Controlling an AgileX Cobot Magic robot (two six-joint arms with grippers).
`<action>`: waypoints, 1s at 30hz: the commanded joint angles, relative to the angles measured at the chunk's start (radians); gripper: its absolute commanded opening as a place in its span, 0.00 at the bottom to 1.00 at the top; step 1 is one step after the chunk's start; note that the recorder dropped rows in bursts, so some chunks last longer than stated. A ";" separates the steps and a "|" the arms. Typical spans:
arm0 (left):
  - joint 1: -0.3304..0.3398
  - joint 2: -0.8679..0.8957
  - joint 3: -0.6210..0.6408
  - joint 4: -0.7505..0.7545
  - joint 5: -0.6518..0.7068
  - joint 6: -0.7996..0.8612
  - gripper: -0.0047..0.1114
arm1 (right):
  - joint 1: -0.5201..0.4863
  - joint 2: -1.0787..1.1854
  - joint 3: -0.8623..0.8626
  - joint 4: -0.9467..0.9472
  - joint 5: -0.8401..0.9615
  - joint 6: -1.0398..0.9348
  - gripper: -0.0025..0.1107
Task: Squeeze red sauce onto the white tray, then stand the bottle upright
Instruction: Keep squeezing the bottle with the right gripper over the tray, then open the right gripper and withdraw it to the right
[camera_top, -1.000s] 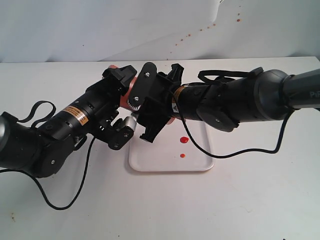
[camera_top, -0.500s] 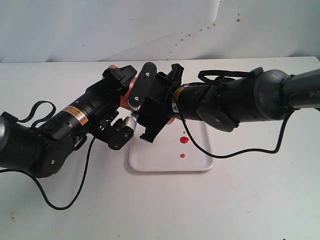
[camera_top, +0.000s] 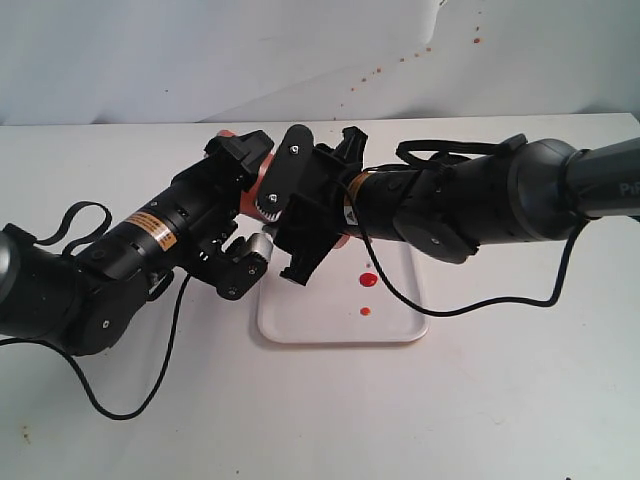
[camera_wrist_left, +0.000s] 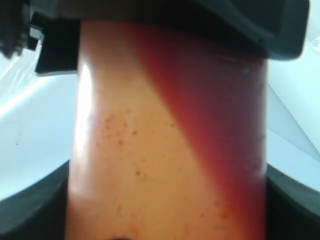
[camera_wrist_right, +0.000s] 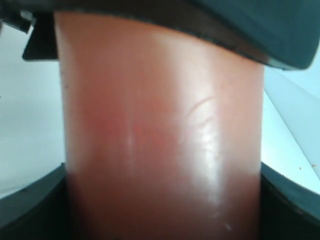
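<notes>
Both grippers hold the bottle (camera_top: 257, 178) tilted above the near-left part of the white tray (camera_top: 400, 326). The arms hide most of it, leaving only orange-red slivers in view. My left gripper (camera_top: 243, 212) is shut on its body from the left. My right gripper (camera_top: 292, 205) is shut on it from the right, close beside the left one. The translucent orange bottle (camera_wrist_left: 165, 140) fills the left wrist view, with dark red sauce (camera_wrist_left: 225, 125) slanting inside it. In the right wrist view the bottle (camera_wrist_right: 160, 125) looks reddish brown. Two drops of red sauce (camera_top: 368, 279) lie on the tray.
Small brownish-red specks (camera_top: 400, 60) dot the white back wall. Black cables loop from each arm over the table, one at the left (camera_top: 100, 400) and one at the right (camera_top: 500, 300). A tiny speck (camera_top: 22, 434) marks the table's front left.
</notes>
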 joint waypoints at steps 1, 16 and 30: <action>-0.001 -0.010 -0.004 -0.014 -0.061 -0.018 0.04 | -0.007 -0.001 -0.006 0.017 0.015 -0.021 0.86; -0.001 -0.010 -0.004 -0.014 -0.055 -0.018 0.04 | -0.007 -0.059 -0.006 0.125 0.144 -0.023 0.95; -0.001 -0.010 -0.004 -0.024 -0.055 -0.018 0.04 | -0.007 -0.257 -0.006 0.236 0.393 0.032 0.92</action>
